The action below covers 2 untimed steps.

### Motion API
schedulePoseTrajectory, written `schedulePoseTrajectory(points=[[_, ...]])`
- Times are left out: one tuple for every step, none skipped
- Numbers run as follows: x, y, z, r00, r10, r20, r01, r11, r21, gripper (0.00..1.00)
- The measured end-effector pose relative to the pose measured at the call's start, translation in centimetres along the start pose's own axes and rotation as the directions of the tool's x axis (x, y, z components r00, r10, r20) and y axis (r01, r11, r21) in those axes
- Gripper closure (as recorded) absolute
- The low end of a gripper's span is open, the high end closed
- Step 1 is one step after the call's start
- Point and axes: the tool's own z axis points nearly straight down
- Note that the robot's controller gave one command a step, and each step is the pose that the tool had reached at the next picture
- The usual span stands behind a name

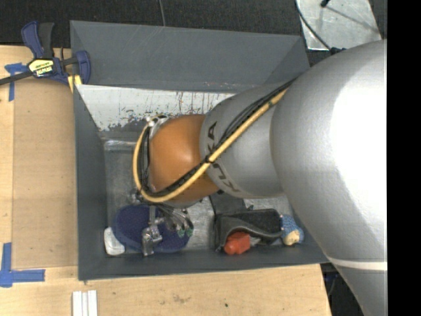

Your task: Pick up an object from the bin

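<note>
End effector [152, 234] low over round blue object [130, 224]

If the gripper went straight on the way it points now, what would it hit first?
Probably the dark blue, rounded, soft-looking object in the lower-left corner of the grey metal bin: the gripper points down over it. Whether they already touch is unclear.

bin [89, 196] was grey w/ dark specks on its back wall, round thing [128, 226] dk blue, lump [113, 245] by it white, tool [253, 221] black w/ red knob [237, 243], wrist cover [174, 153] orange, arm [316, 143] silver, cable [243, 127] yellow.
</note>
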Motion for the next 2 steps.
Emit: schedulePoseTrajectory(points=[[0.0,0.0,-0.3,1.0,0.0,-0.001,0.0,1.0,0.0,1.0],[-0.3,-1.1,-16.5,0.966,-0.257,0.007,0.257,0.967,0.003,1.0]])
